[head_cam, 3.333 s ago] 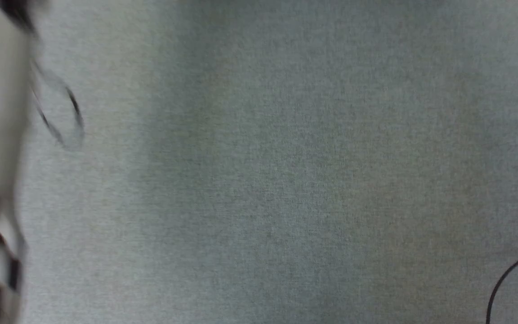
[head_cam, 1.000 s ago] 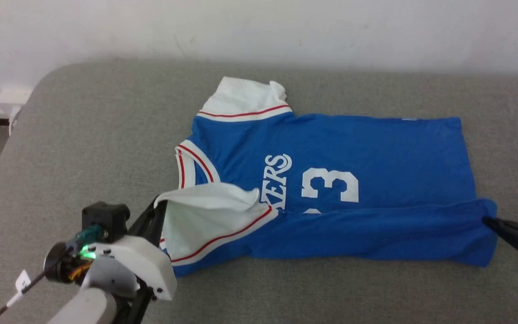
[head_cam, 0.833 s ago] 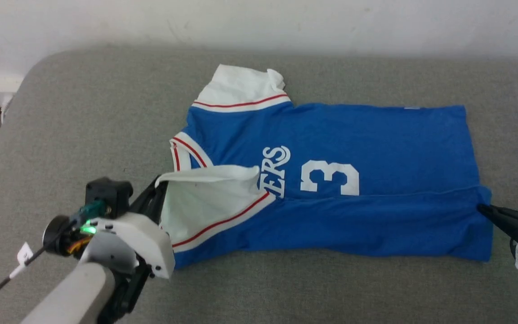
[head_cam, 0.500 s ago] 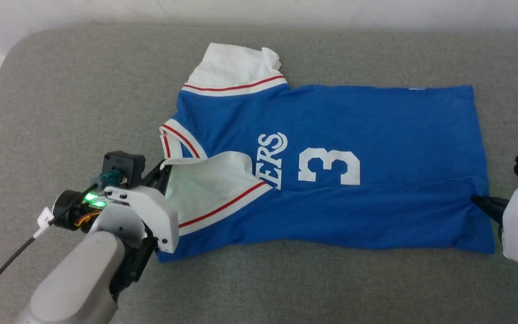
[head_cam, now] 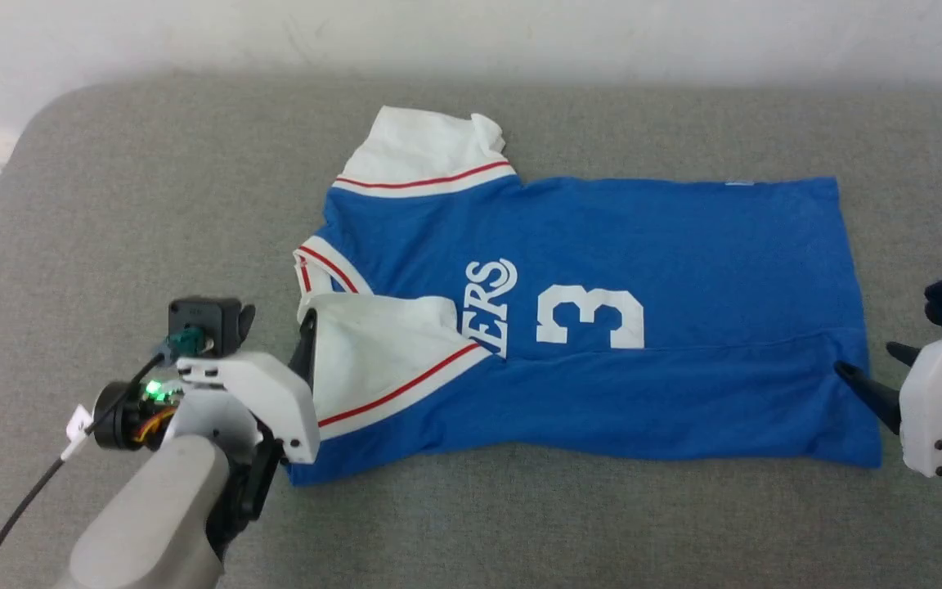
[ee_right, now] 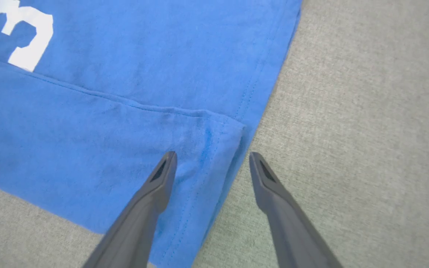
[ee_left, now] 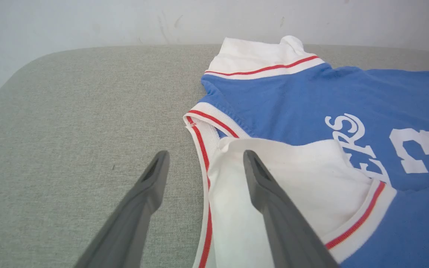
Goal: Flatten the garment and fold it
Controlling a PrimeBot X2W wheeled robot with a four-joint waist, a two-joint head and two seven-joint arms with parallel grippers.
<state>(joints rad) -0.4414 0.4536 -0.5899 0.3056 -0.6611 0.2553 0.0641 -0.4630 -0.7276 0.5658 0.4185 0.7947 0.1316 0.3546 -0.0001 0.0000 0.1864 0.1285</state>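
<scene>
Garment [head_cam: 643, 237]: lies flat on grey padded surface [head_cam: 152, 204]; near long edge and white sleeve [head_cam: 373, 360] folded over the body.
Left gripper [ee_left: 205, 156]: jaws wide apart, empty, straddling that sleeve's edge.
Right gripper [ee_right: 212, 155]: jaws wide apart, empty, over the folded hem corner [ee_right: 218, 130].
Handling: judged light, limp, quick to crease; best taken at far sleeve [head_cam: 422, 151] and far hem corner [head_cam: 827, 186].

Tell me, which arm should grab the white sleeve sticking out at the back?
Probably left. The left gripper is open at the collar end of the jersey, where that sleeve lies. The right gripper, also open, is at the hem corner.
</scene>
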